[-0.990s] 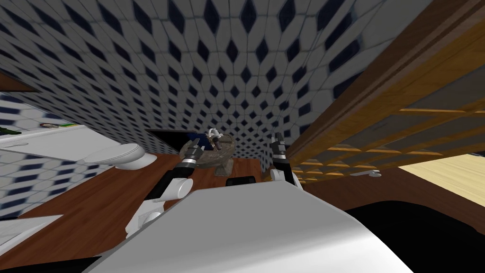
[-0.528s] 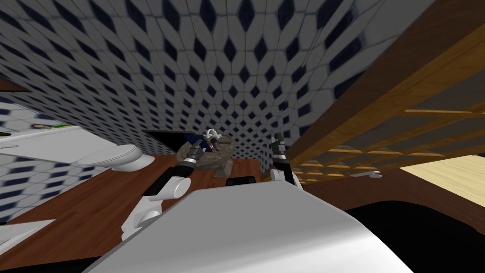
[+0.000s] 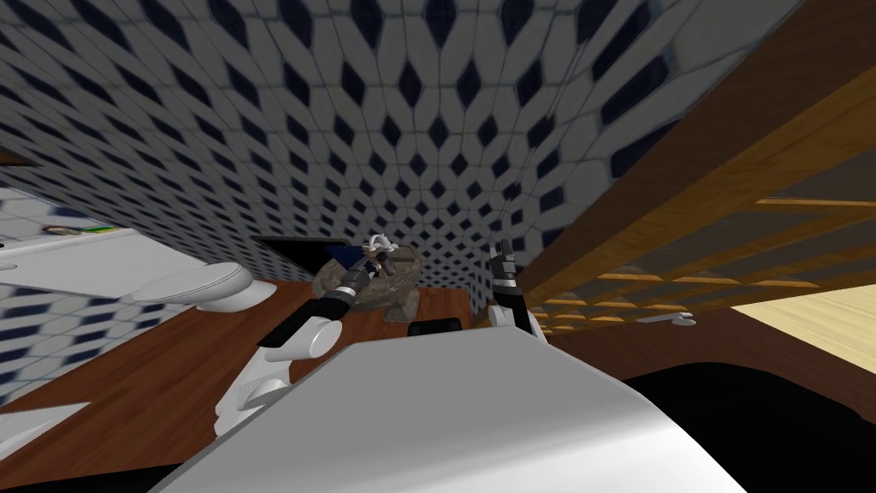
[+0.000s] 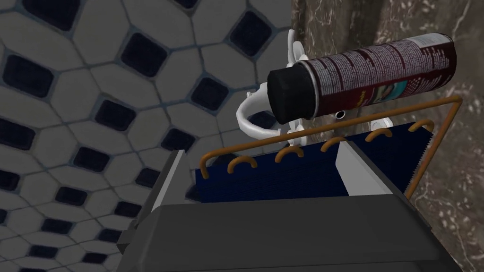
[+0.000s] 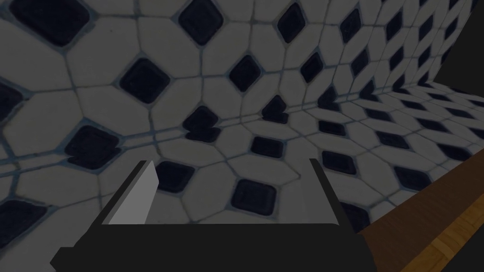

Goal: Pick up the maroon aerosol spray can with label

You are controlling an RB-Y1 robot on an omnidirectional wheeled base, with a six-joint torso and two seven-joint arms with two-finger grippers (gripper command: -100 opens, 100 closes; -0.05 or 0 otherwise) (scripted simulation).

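The maroon spray can [image 4: 378, 71] has a black cap and a printed label. It stands upright, beside an orange wire rack [image 4: 331, 127] that holds a dark blue pad. Rack and can sit in a brown marbled stone basin [image 3: 393, 282], next to a white tap [image 4: 253, 113]. My left gripper [image 4: 262, 177] is open just short of the rack, and the can stands beyond and off to the side of its fingertips, untouched. My right gripper [image 3: 503, 257] is raised beside the basin, open [image 5: 231, 193] and facing the tiled wall.
A white rounded fixture [image 3: 205, 282] and a white counter [image 3: 85, 257] stand to the left on the brown wood floor [image 3: 171, 368]. A slatted wooden panel [image 3: 684, 248] runs along the right. Blue-and-white tiled wall [image 3: 428, 128] rises close behind the basin.
The whole head picture has shifted a little, so I have moved. My left forearm has swung slightly left and lower by the basin. The right arm holds its place.
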